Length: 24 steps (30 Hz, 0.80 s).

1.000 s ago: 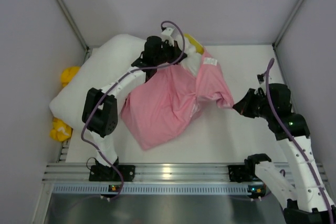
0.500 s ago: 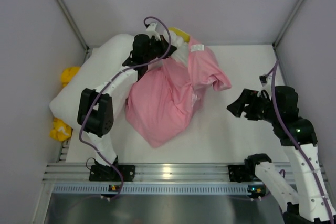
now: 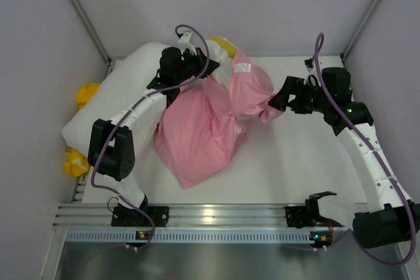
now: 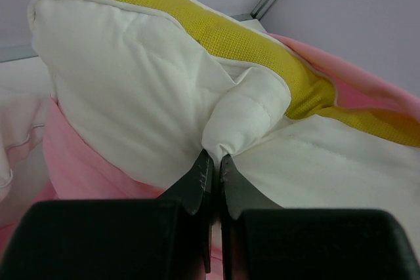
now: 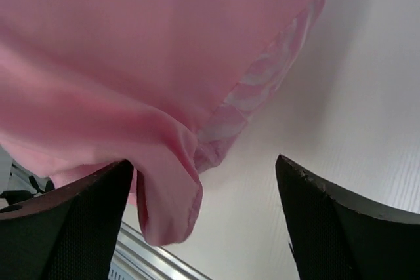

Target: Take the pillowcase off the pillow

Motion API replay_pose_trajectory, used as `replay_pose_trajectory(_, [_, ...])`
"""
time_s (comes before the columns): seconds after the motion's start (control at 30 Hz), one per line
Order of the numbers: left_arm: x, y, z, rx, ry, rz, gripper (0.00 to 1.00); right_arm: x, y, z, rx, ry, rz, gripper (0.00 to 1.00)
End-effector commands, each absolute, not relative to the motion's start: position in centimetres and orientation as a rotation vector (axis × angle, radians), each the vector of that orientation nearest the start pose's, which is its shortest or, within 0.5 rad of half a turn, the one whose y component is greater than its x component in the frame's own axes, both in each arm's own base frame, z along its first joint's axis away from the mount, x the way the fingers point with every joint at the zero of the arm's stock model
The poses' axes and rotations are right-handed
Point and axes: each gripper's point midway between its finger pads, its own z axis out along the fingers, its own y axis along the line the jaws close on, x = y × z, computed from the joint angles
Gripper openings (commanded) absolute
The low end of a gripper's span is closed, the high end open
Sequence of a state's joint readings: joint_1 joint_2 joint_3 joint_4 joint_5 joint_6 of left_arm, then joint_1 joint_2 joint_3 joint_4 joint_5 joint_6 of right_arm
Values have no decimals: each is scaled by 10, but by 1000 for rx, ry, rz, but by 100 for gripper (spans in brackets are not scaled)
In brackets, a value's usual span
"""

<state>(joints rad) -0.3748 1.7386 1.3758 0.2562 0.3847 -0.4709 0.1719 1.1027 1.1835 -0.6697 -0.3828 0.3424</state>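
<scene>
Pillowcase (image 3: 197, 136) corner now hangs between the fingers of the wide-open right hand (image 5: 205, 185), which has moved in; the left wrist view and the top view show the left hand (image 4: 211, 165) pinching the pillow (image 4: 125, 90).

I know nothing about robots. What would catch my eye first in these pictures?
The big pink pillowcase is heaped in the middle of the top view. At its far end the pillow, white with a yellow band, pokes out, and the left gripper is shut on a fold of it. The right gripper stands open at the case's right corner, with a pink flap hanging inside its jaws.
</scene>
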Motion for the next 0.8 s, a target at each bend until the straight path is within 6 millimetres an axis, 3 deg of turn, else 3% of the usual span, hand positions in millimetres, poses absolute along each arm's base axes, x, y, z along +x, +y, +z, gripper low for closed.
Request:
replay_pose_trajectory(0.0, [467, -265, 321, 219, 1634, -957, 0, 305, 159, 323, -142, 2016, 817, 82])
replay_pose_trajectory(0.2, [470, -267, 320, 215, 1634, -963, 0, 290, 198, 310, -256, 2049, 904, 50])
replay_pose_trajectory(0.23, [471, -267, 320, 213, 1634, -961, 0, 285, 203, 309, -279, 2050, 917, 42])
replay_pose_trajectory(0.27, [473, -267, 318, 211, 1639, -960, 0, 284, 204, 305, -278, 2059, 916, 19])
replay_pose_trajectory(0.33, [475, -267, 320, 207, 1632, -955, 0, 280, 199, 293, -240, 2088, 891, 0])
replay_pose_trajectory(0.47, [482, -265, 321, 181, 1635, -937, 0, 260, 190, 273, -204, 2139, 841, 0])
replay_pose_trajectory(0.63, [492, -260, 318, 105, 1648, -912, 0, 215, 185, 247, -246, 2184, 840, 0])
replay_pose_trajectory(0.77, [496, -258, 319, 65, 1642, -917, 0, 192, 181, 222, -238, 2263, 825, 0])
